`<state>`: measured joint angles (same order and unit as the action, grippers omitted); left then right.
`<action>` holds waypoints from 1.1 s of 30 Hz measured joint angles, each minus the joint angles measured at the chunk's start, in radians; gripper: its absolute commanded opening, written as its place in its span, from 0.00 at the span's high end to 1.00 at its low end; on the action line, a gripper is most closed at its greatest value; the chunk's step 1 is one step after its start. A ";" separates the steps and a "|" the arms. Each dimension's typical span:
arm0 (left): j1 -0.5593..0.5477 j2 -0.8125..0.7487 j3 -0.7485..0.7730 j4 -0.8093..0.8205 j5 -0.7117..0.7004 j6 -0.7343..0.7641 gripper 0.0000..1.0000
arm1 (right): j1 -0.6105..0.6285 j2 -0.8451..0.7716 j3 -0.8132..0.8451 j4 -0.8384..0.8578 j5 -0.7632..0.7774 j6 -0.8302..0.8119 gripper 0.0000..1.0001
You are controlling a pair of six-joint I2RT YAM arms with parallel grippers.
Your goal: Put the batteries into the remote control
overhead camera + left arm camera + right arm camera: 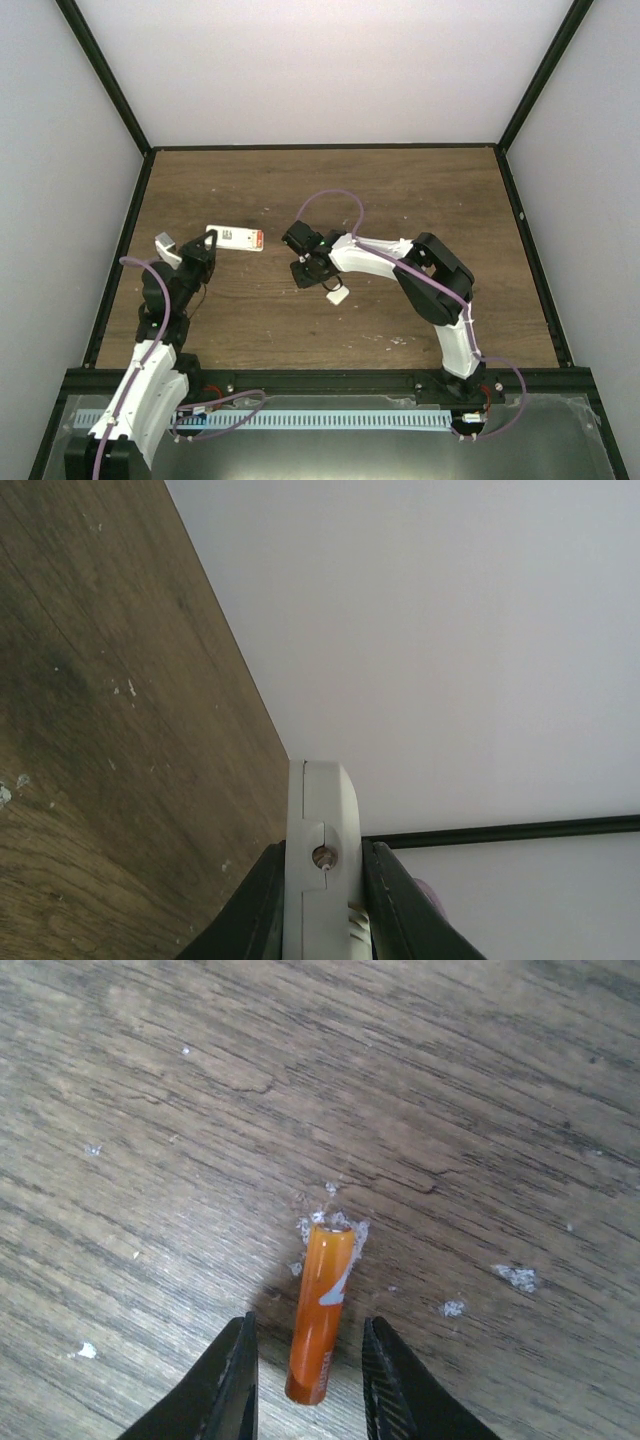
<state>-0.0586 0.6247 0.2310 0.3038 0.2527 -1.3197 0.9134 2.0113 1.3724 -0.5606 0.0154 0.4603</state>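
Top view: nearest the camera, the left arm (150,385) and right arm (445,300) rise from the near edge of a brown wooden table (420,190). The left gripper (211,240) is clamped on the left end of the remote control (235,238), a small white rectangle held above the left half of the table with a reddish-orange patch at its right end. To the right of the remote control, a little nearer the camera, the right gripper (303,272) points down at the wood. A small white cover piece (338,295) lies just nearer the camera than that gripper, farther right of the remote control.

Left wrist view: two dark fingers (250,915) press against both sides of the remote control (320,815), seen edge-on and upright, with a small round detail on its edge. The table (100,730) fills the space to the left of the remote control.

Right wrist view: the right gripper (308,1385) is spread apart, its fingers (225,1395) on either side of one orange battery (322,1300). The battery lies flat on the wood, with a gap showing on each side. Pale specks (518,1277) are scattered around it.
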 measured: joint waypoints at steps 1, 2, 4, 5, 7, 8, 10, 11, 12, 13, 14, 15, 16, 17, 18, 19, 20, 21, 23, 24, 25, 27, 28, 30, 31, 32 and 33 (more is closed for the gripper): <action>0.000 0.001 0.000 0.000 0.000 0.000 1.00 | 0.000 0.001 0.001 0.000 0.003 0.000 0.81; 0.000 0.003 0.000 0.000 0.001 0.000 1.00 | 0.000 0.002 0.002 0.000 0.004 0.000 0.84; 0.000 0.005 0.000 0.000 0.002 0.000 1.00 | 0.000 0.003 0.002 -0.001 0.005 -0.002 0.87; 0.000 0.006 0.000 0.000 0.003 0.000 1.00 | 0.000 0.003 0.002 -0.001 0.006 -0.004 0.89; 0.000 0.010 0.000 0.001 0.003 0.000 1.00 | 0.000 0.003 0.002 -0.002 0.007 -0.005 0.93; 0.000 0.011 -0.001 0.001 0.003 0.000 1.00 | 0.000 0.003 0.002 -0.003 0.008 -0.004 0.94; 0.000 0.013 -0.005 0.010 0.003 -0.005 1.00 | 0.001 0.002 0.002 -0.003 0.008 -0.005 0.98; 0.000 0.014 -0.007 0.015 0.003 -0.008 1.00 | 0.001 0.002 0.002 -0.003 0.008 -0.007 0.99; 0.000 0.015 -0.013 0.026 0.003 -0.011 1.00 | 0.001 0.000 0.001 -0.006 0.008 -0.008 0.99; 0.000 0.015 -0.019 0.039 0.003 -0.016 1.00 | 0.002 -0.003 0.001 -0.011 0.009 -0.006 0.99; 0.000 0.018 -0.024 0.048 0.003 -0.019 1.00 | 0.002 -0.009 0.000 -0.019 0.008 -0.007 0.99; 0.000 0.021 -0.026 0.055 0.003 -0.020 1.00 | 0.002 -0.016 0.000 -0.028 0.008 -0.007 0.99; 0.000 0.027 -0.029 0.062 0.005 -0.020 1.00 | 0.002 -0.024 0.000 -0.037 0.008 -0.007 0.99; 0.000 0.034 -0.031 0.069 0.008 -0.019 1.00 | 0.002 -0.038 0.000 -0.050 0.005 -0.007 0.99; 0.000 0.040 -0.031 0.075 0.011 -0.015 1.00 | 0.002 -0.054 0.002 -0.064 0.002 -0.006 0.99; 0.000 0.047 -0.031 0.082 0.015 -0.010 1.00 | 0.002 -0.071 0.008 -0.082 -0.005 -0.004 0.99; 0.000 0.053 -0.031 0.089 0.019 -0.006 1.00 | 0.002 -0.092 0.019 -0.101 -0.014 -0.002 0.99; 0.000 0.060 -0.031 0.100 0.024 0.000 1.00 | 0.002 -0.106 0.030 -0.115 -0.023 0.001 0.99; 0.000 0.072 -0.032 0.125 0.036 0.018 1.00 | 0.002 -0.147 0.072 -0.143 -0.057 0.010 0.99; 0.000 0.076 -0.036 0.142 0.041 0.025 1.00 | 0.001 -0.165 0.094 -0.155 -0.076 0.014 0.99; 0.000 0.079 -0.045 0.164 0.046 0.035 1.00 | 0.001 -0.180 0.111 -0.163 -0.095 0.021 0.99; 0.000 0.082 -0.063 0.192 0.052 0.048 1.00 | 0.001 -0.209 0.153 -0.176 -0.142 0.035 0.99; 0.000 0.083 -0.076 0.206 0.056 0.058 1.00 | 0.000 -0.220 0.172 -0.183 -0.166 0.043 0.99; 0.000 0.084 -0.092 0.225 0.063 0.073 1.00 | 0.000 -0.232 0.206 -0.196 -0.209 0.058 0.99; -0.002 0.087 -0.099 0.233 0.066 0.082 1.00 | 0.000 -0.234 0.223 -0.203 -0.229 0.067 0.99; -0.005 0.090 -0.103 0.239 0.067 0.091 1.00 | 0.000 -0.234 0.239 -0.211 -0.248 0.076 0.99; -0.009 0.093 -0.105 0.246 0.067 0.098 1.00 | 0.000 -0.234 0.254 -0.220 -0.266 0.082 0.99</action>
<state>-0.0677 0.7181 0.1261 0.5495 0.3195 -1.2221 0.9131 1.7775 1.6260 -0.7807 -0.2508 0.5423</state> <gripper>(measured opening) 0.162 0.015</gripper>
